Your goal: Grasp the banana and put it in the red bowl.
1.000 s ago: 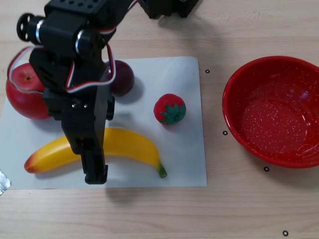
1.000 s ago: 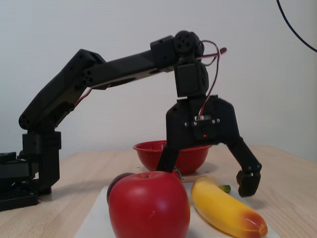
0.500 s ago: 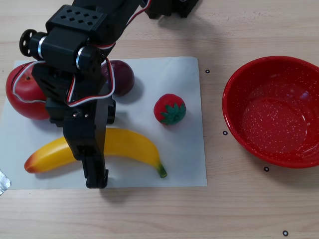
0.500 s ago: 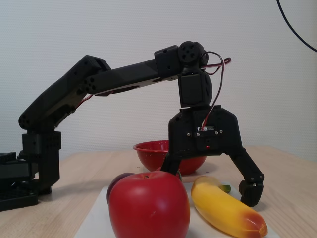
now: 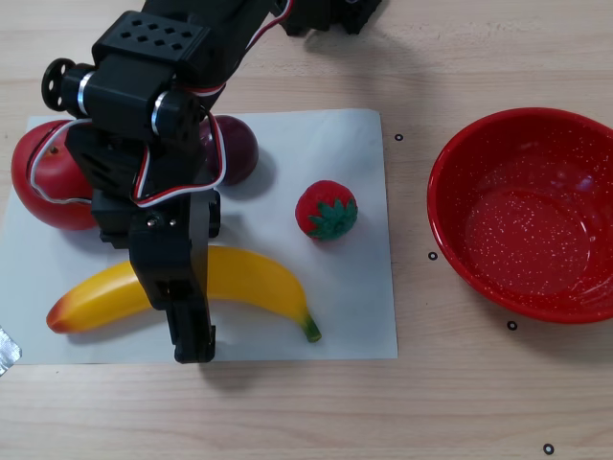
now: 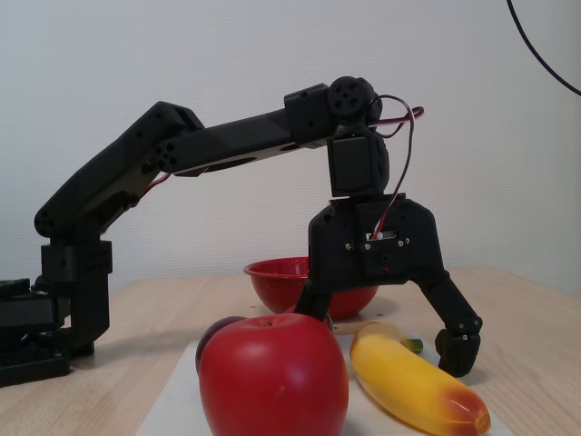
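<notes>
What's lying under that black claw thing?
The tool straddles the middle of a yellow banana on white paper. The banana's middle is hidden; both ends show.

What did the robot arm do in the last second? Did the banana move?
The gripper came down lower, so its open fingers now straddle the banana, one on each side. It has not closed on it yet. The banana, the apple, the strawberry and the red bowl all stayed where they were.
</notes>
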